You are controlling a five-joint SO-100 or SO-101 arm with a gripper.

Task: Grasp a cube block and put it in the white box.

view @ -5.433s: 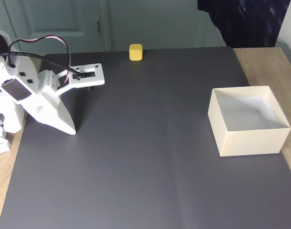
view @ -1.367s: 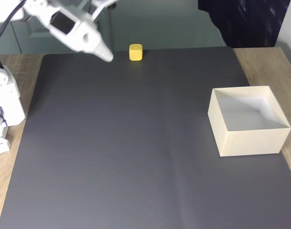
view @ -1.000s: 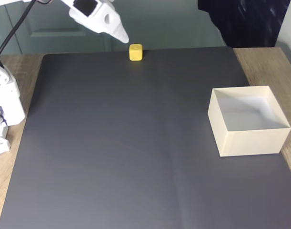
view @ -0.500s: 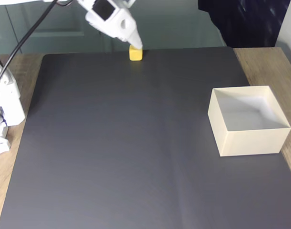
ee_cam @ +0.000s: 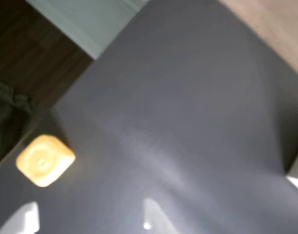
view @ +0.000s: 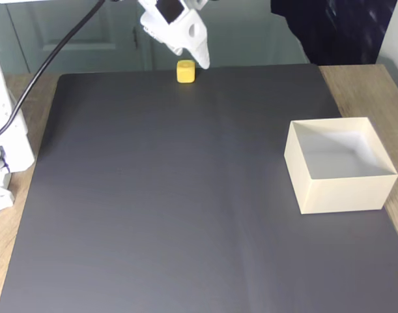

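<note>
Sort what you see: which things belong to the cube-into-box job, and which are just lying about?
Job: yellow cube block, white box, gripper.
Lying about: dark mat, wooden table, black cable, door, dark cloth.

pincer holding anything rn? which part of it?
Nothing held. The cube block sits on the mat's far edge, with the pincer hovering just beside it.

It looks like a room in a home: a pale panelled door fills the upper left of the fixed view, behind a wooden table covered by a dark grey mat.
</note>
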